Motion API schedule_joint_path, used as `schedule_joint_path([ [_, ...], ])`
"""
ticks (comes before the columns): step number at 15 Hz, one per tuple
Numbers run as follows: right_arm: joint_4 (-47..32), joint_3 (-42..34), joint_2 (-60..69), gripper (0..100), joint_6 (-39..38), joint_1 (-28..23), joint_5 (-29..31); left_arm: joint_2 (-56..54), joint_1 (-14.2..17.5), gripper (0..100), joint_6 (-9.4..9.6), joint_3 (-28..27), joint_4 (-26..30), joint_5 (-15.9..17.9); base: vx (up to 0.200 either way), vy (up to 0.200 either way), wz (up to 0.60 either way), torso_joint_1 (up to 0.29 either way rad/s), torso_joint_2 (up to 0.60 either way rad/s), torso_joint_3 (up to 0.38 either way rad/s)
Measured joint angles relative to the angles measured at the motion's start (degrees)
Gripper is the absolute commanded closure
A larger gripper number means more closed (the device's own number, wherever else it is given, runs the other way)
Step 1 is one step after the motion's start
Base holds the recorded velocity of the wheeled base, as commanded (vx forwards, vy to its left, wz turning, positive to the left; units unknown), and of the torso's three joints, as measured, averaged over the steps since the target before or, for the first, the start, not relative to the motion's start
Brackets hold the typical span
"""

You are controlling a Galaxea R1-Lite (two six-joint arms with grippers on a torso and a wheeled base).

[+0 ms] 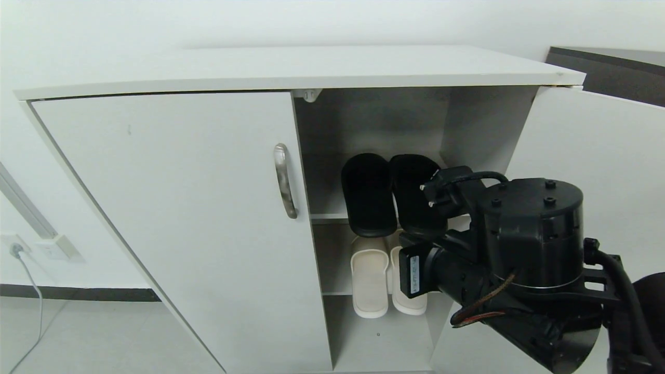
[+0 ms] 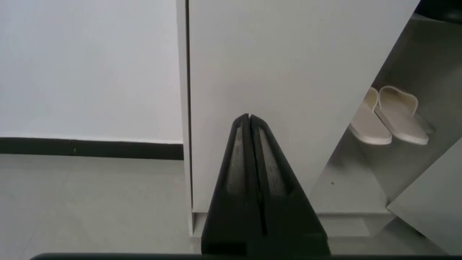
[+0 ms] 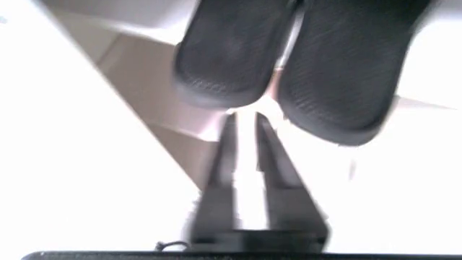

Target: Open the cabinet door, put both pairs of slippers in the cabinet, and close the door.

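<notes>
Black slippers (image 1: 369,195), white slippers (image 1: 370,280) shelved; three-o'clock door (image 1: 587,156) next.
Right gripper (image 3: 245,119), almost shut, must back out; left gripper (image 2: 250,119) pressed together.

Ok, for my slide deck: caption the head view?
Cabinet with right door open: black slippers on the upper shelf, white slippers on the shelf below, right arm before them.

Bright even light, cabinet (image 1: 363,67) interior shadowed, glare in rt wrist view

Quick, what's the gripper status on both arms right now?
Left gripper: shut, holding nothing.
Right gripper: almost shut, empty, right by the heels of the black slippers.
</notes>
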State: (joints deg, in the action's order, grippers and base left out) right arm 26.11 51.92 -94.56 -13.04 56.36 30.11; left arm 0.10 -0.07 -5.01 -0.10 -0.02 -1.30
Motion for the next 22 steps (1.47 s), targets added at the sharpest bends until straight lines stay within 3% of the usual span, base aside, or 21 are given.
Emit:
schedule_joint_path([
  [14,1.5,-2.1,3.0,100,0.9,1.9,-0.4,0.0,0.0,100,-0.07,0.0,0.0,0.0,0.000,0.000,0.00,0.000,0.00,0.000],
  [17,1.6,-5.4,4.4,100,0.9,2.8,-5.6,0.0,0.0,100,-0.07,0.0,0.0,0.0,-0.200,0.000,0.00,0.006,0.00,-0.001],
  [22,1.6,-6.2,5.1,100,0.9,3.0,-5.8,0.0,0.0,100,-0.07,0.0,0.0,0.0,-0.200,0.000,0.00,-0.003,0.00,0.002],
])
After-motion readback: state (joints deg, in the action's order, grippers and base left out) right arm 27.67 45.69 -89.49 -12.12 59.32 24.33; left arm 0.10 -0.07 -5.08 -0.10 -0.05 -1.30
